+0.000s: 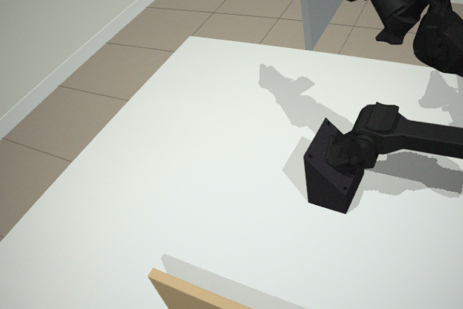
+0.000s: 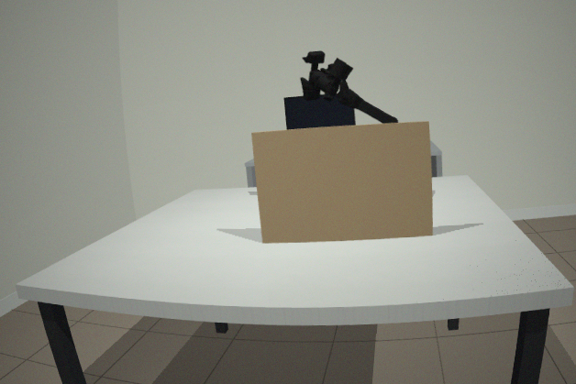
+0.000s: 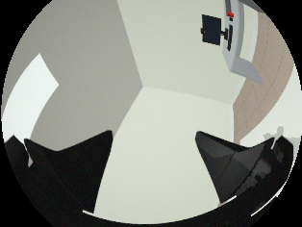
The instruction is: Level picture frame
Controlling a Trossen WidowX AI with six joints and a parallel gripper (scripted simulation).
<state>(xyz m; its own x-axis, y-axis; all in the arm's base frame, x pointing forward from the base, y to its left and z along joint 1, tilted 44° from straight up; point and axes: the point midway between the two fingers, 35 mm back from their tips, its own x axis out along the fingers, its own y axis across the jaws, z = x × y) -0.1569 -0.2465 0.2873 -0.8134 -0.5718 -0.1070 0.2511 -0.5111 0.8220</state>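
Note:
The picture frame, its notched strip and the wall screw do not show in any view. A tan upright panel (image 1: 198,293) (image 2: 344,183) stands on the table; the exterior view shows one bare face, and whether anything hangs on its other face is hidden. My gripper (image 3: 156,136) is open and empty in the wrist view, with its two black fingers wide apart and walls, floor tiles and a grey stand with a dark monitor beyond them. The exterior view shows the arm raised behind the panel, above its top edge; the fingertips are too small to tell there.
The white table (image 1: 168,170) (image 2: 297,277) carries the arm's black wedge-shaped base block (image 1: 325,189). A grey upright panel (image 1: 318,1) stands past the table's far edge. A dark monitor (image 2: 297,114) (image 3: 212,30) is in the background.

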